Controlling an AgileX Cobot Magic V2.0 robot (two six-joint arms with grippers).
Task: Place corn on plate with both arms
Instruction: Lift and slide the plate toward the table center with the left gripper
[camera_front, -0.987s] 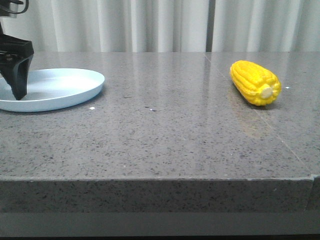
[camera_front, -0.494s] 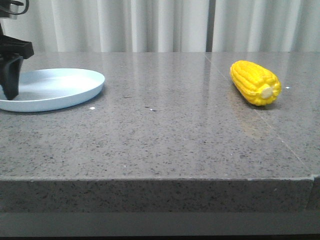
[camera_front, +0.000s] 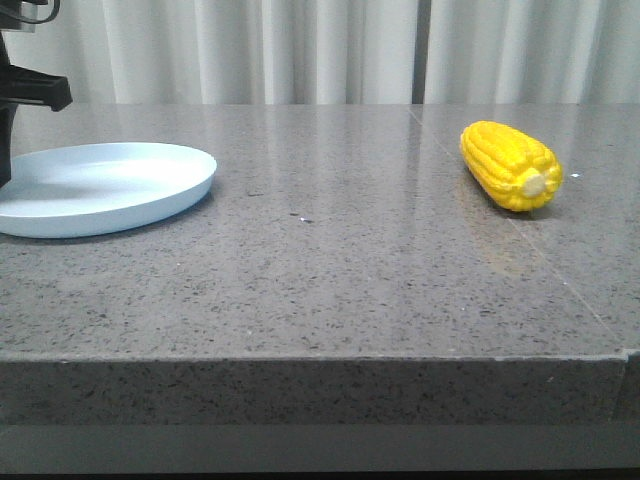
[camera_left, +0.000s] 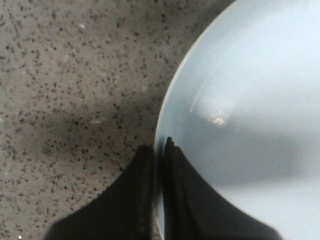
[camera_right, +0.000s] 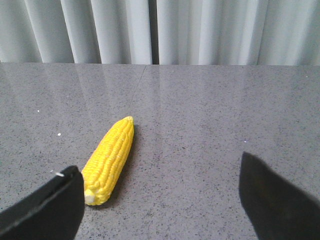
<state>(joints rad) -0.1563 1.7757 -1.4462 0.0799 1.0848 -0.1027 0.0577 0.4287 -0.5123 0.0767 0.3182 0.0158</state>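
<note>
The plate (camera_front: 105, 187) has slid slightly right, pinched at its rim by the left gripper (camera_left: 159, 150), while the corn (camera_right: 109, 159) lies lengthwise ahead of the wide-open right gripper (camera_right: 160, 200).

- The front view looks level and low across the speckled grey stone table (camera_front: 330, 260) toward pale curtains (camera_front: 300, 50), taking in the round pale blue plate (camera_front: 100, 190) and the bright yellow corn cob (camera_front: 510, 165).
- The left wrist view looks straight down, very close, sharing only the plate's rim (camera_left: 165, 115).
- The right wrist view looks forward, tilted down, sharing the corn (camera_right: 110, 160) and curtains.
</note>
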